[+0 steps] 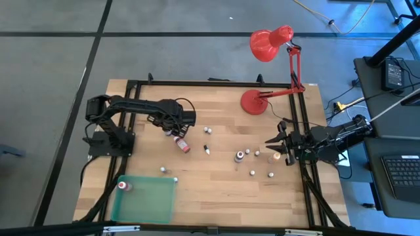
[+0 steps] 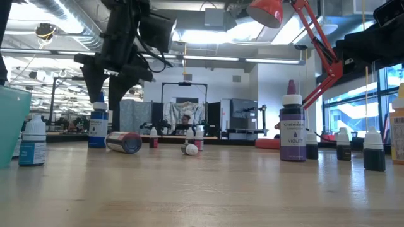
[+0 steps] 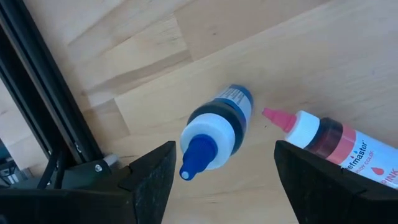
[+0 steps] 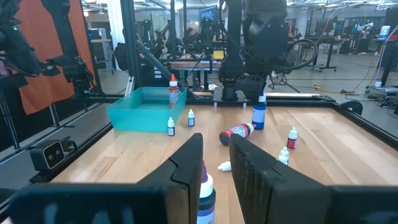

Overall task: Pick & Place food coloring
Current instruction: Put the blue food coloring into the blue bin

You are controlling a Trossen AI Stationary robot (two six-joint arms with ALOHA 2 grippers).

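Observation:
A dark blue food coloring bottle (image 3: 214, 134) with a white shoulder and blue tip stands upright on the wooden table, left of centre (image 1: 171, 133). My left gripper (image 3: 225, 154) hangs open just above it, pointing down, with one finger on each side of the bottle's top and neither touching it. A pink-tipped red bottle (image 3: 336, 140) lies on its side right beside the blue one. Several more tiny bottles are scattered over the table's middle and right. My right gripper (image 1: 275, 145) waits slightly open at the right edge, level and touching nothing.
A translucent green tray (image 1: 144, 200) sits at the near left, with a red-capped bottle (image 1: 122, 186) at its corner. A violet bottle (image 2: 292, 126) stands mid-table. A red desk lamp (image 1: 269, 46) stands at the far right. A black frame rail (image 3: 43, 124) runs close behind the left gripper.

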